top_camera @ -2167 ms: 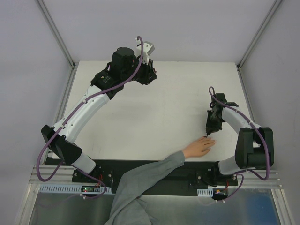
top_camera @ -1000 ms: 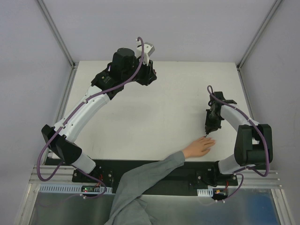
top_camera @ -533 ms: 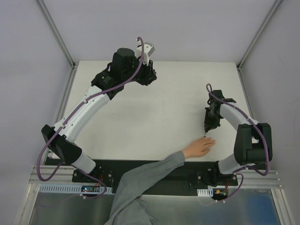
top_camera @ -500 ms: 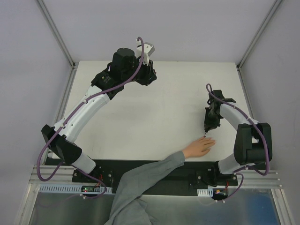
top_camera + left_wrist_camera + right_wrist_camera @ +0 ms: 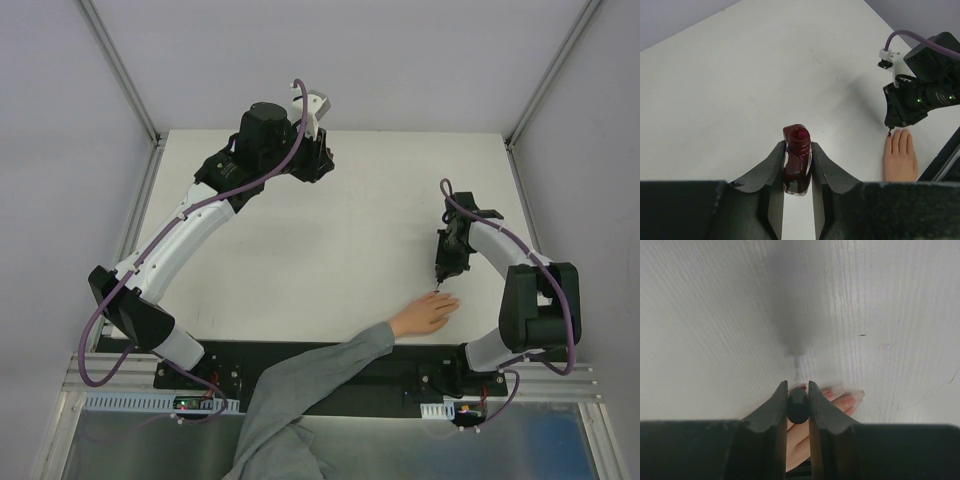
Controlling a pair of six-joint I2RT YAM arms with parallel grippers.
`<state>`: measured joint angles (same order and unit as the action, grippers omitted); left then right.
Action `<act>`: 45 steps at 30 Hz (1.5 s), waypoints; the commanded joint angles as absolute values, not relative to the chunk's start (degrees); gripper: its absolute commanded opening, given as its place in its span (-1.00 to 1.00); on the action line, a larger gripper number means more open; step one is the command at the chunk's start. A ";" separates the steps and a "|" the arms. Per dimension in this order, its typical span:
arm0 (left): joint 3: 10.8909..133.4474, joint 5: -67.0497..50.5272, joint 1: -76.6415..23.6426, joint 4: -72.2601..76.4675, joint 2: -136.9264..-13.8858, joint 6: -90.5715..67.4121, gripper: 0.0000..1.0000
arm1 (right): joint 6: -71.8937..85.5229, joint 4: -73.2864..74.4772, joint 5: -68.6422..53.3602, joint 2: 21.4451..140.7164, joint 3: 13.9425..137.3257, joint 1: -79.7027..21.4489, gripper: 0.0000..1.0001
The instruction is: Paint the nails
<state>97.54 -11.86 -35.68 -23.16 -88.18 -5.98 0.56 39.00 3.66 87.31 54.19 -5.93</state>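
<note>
Though hidden overhead, bottle (image 5: 797, 161) (uncapped), left pincer (image 5: 797, 146)

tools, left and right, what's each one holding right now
Left tool: shut on the open polish bottle.
Right tool: shut on the dark brush cap.

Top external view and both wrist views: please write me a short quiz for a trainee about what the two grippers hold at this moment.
1. True or false: the bottle in the left gripper is open.
2. The right gripper holds: A) the bottle, B) the brush, C) nothing.
3. Fill in: the red brush tip is at the ___ of the hand.
Key: 1 true; 2 B; 3 fingertips.
</note>
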 commanded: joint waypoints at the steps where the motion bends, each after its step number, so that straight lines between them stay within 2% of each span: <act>1: 97.12 -11.60 -36.12 -21.89 -85.87 -5.36 -1.00 | 1.23 40.96 4.13 84.29 53.96 -6.33 -0.99; 45: 97.03 -11.42 -36.12 -21.88 -85.43 -5.10 -1.00 | 1.41 39.46 4.13 87.89 53.43 -6.33 -0.99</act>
